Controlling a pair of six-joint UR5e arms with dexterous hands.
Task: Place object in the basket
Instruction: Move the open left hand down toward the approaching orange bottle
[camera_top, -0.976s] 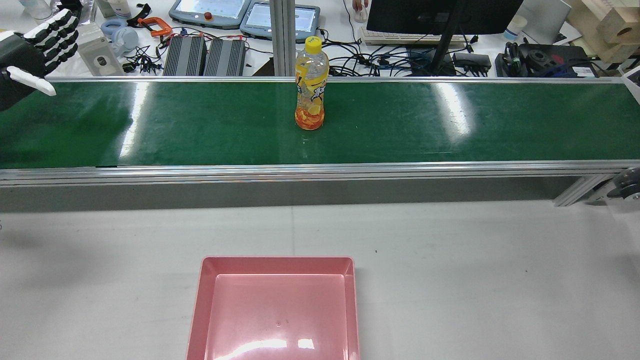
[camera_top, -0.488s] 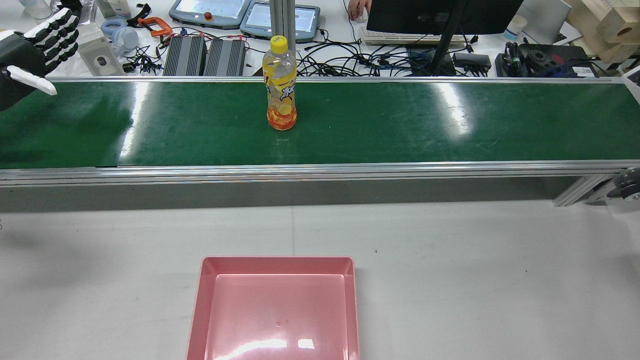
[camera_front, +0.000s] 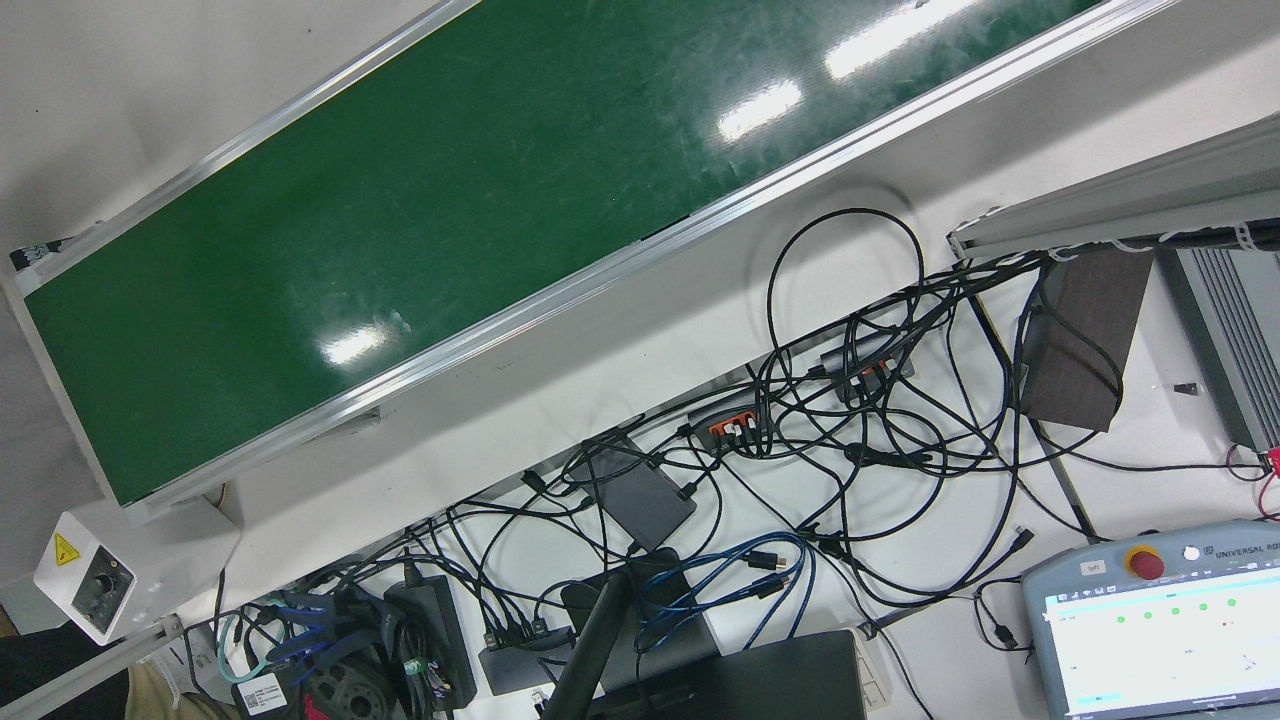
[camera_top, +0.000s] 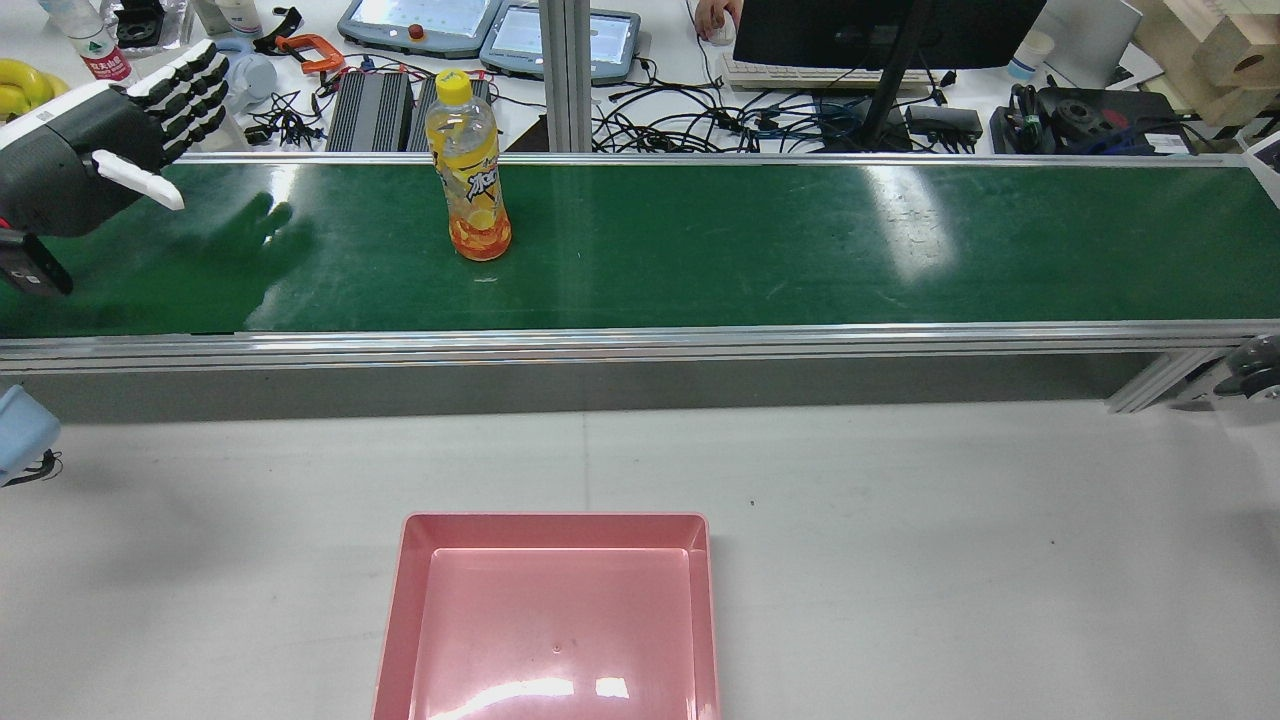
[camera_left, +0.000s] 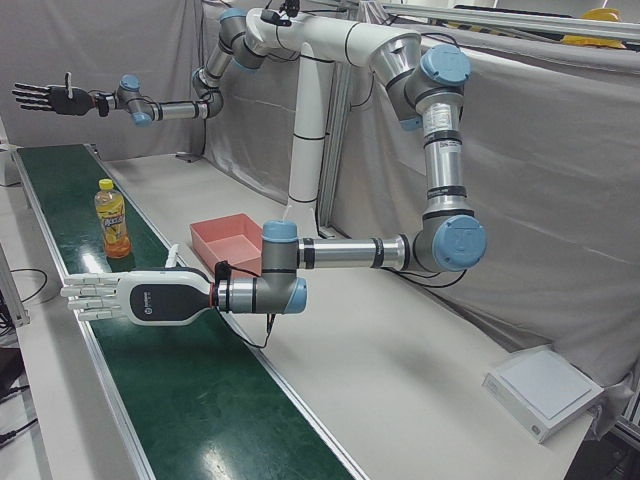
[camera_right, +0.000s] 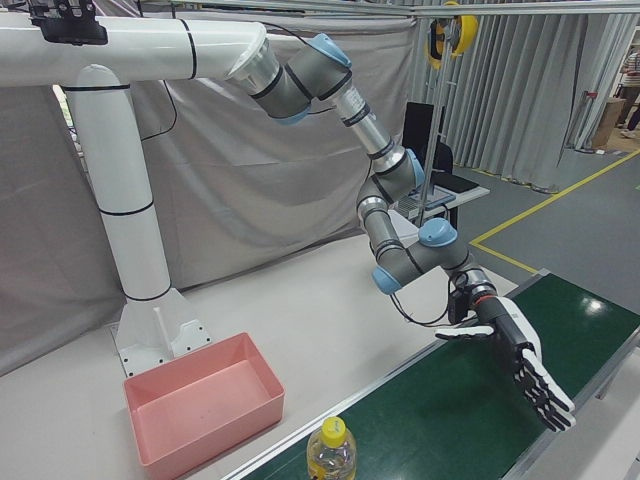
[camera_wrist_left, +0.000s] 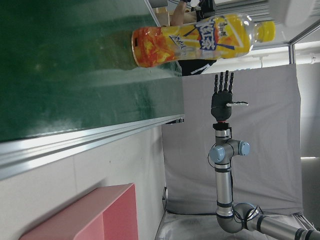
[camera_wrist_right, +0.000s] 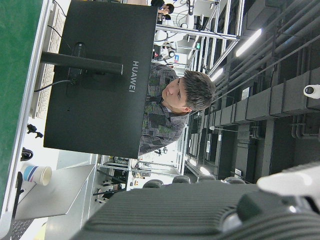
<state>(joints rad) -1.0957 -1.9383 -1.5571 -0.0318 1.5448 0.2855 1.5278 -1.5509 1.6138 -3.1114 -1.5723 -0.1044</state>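
Observation:
A yellow-capped bottle of orange drink (camera_top: 468, 170) stands upright on the green conveyor belt (camera_top: 800, 240), left of its middle. It also shows in the left-front view (camera_left: 112, 220) and the left hand view (camera_wrist_left: 200, 40). My left hand (camera_top: 110, 135) is open with its fingers straight, above the belt's left end and apart from the bottle; it also shows in the left-front view (camera_left: 140, 297) and the right-front view (camera_right: 520, 365). My right hand (camera_left: 45, 97) is open and raised over the belt's far end. The pink basket (camera_top: 555, 520) lies empty on the white table.
An aluminium rail (camera_top: 640, 340) edges the belt on the table side. Behind the belt are teach pendants (camera_top: 420, 25), a monitor (camera_top: 880, 30) and tangled cables (camera_front: 850, 420). A person (camera_wrist_right: 175, 100) sits behind the monitor.
The bottle has travelled left along the belt, towards my left hand. My left hand has moved right and further over the belt, still open.

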